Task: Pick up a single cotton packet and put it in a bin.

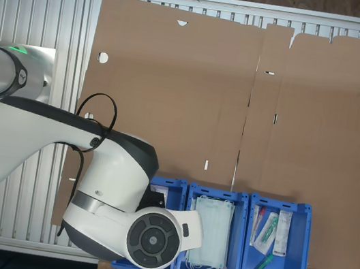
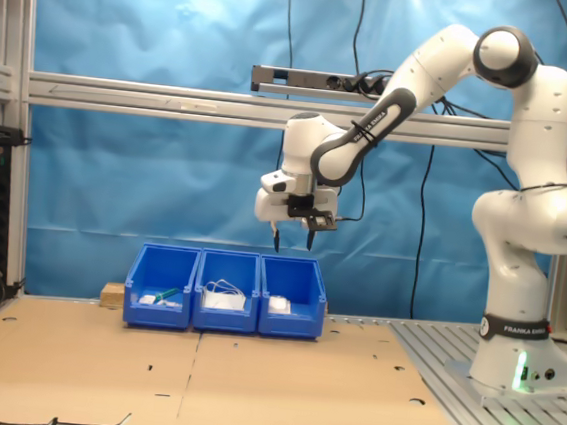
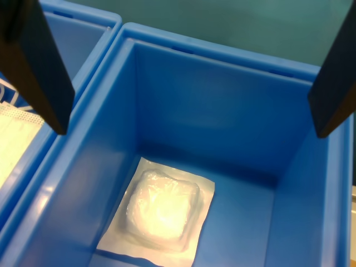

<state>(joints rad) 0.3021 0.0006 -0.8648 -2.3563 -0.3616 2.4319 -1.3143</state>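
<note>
A cotton packet (image 3: 164,208), square and translucent with a white pad inside, lies flat on the floor of the blue bin (image 3: 211,105). My gripper (image 3: 190,132) hangs open and empty straight above this bin, its two dark fingers (image 3: 39,67) spread wide over the bin's opening. In the second exterior view the gripper (image 2: 293,240) is well above the row of crates, over the bin (image 2: 294,286) at the row's end nearest the robot base, where the packet (image 2: 280,304) shows white. In the first exterior view my wrist covers most of the bin (image 1: 170,187).
Beside the bin stand a blue crate of pale green masks (image 1: 212,237) and a blue crate with syringes and long packets (image 1: 276,247). Brown cardboard (image 1: 240,103) covers the table in front of them. A wooden block (image 2: 111,294) sits by the far crate.
</note>
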